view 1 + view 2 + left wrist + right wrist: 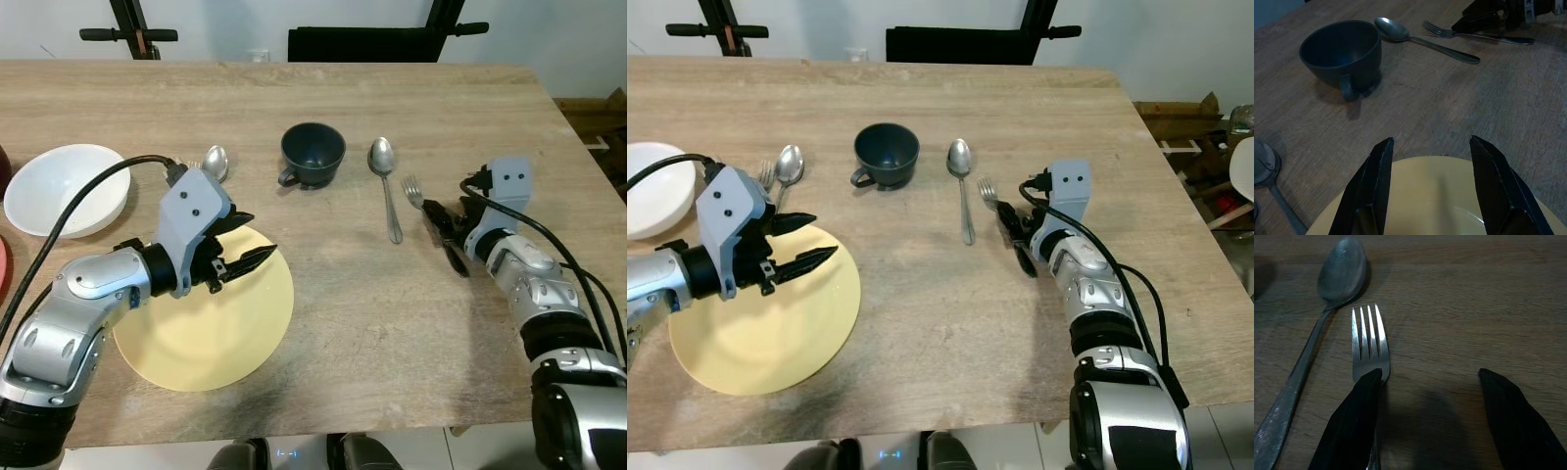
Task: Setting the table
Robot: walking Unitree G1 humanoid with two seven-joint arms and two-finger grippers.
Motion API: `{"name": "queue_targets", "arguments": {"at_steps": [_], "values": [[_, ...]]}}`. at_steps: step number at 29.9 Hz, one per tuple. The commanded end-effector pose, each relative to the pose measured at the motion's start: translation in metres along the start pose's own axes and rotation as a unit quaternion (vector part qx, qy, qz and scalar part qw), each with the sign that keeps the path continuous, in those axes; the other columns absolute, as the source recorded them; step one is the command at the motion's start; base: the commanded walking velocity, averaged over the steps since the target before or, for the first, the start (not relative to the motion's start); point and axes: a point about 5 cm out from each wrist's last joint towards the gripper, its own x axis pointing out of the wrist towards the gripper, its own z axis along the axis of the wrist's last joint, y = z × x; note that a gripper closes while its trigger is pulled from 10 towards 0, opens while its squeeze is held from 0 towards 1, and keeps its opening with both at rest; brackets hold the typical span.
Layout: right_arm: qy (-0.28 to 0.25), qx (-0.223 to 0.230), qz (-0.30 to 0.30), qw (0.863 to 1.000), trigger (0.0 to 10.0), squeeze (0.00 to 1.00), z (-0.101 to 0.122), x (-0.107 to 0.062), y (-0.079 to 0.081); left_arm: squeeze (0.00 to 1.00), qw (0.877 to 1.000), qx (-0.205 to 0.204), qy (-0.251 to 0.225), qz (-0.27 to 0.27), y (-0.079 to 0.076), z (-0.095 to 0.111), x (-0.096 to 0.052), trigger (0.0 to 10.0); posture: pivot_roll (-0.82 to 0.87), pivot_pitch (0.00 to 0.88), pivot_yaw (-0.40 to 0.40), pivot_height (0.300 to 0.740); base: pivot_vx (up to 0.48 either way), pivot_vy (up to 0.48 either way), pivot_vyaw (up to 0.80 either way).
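Note:
A yellow plate (211,323) lies on the wooden table (392,323) at my front left. My left gripper (257,235) hovers open over the plate's far rim, with nothing between its fingers (1376,171). Beyond it stands a dark cup (313,154), handle toward me. To the cup's right lie a spoon (386,186) and a fork (416,193), side by side. My right gripper (444,235) is down at the table, open, at the fork's handle. In the right wrist view one finger (1352,421) lies over the fork's (1367,342) neck and the other rests on bare wood.
A white bowl (67,189) sits at the far left, with a second spoon (215,162) between it and the cup. A red object (3,269) shows at the left edge. A black chair back (362,44) stands behind the table's far edge.

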Motion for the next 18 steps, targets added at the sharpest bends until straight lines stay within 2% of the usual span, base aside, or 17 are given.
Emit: {"name": "queue_targets", "arguments": {"at_steps": [1, 8, 18], "values": [[0.022, -0.002, 0.008, 1.0, 10.0, 0.0, -0.0115, -0.0028, 0.0009, 0.0, 1.0, -0.003, 0.005, -0.008, -0.0018, -0.003, 0.0009, 10.0, 0.01, 0.131, 0.082, 0.74, 0.0, 0.0, 0.0], [0.001, 0.023, 0.021, 1.0, 10.0, 0.0, -0.0025, -0.0046, -0.0039, 0.0, 1.0, -0.003, 0.001, -0.01, -0.0019, -0.0031, 0.0036, 10.0, 0.0, 0.121, 0.083, 0.74, 0.0, 0.0, 0.0], [0.006, 0.007, 0.045, 0.999, 10.0, 0.0, -0.0072, -0.0116, -0.0047, 0.0, 1.0, -0.003, -0.001, -0.013, -0.0024, -0.0031, 0.0054, 10.0, 0.0, 0.119, 0.085, 0.74, 0.0, 0.0, 0.0]]}}
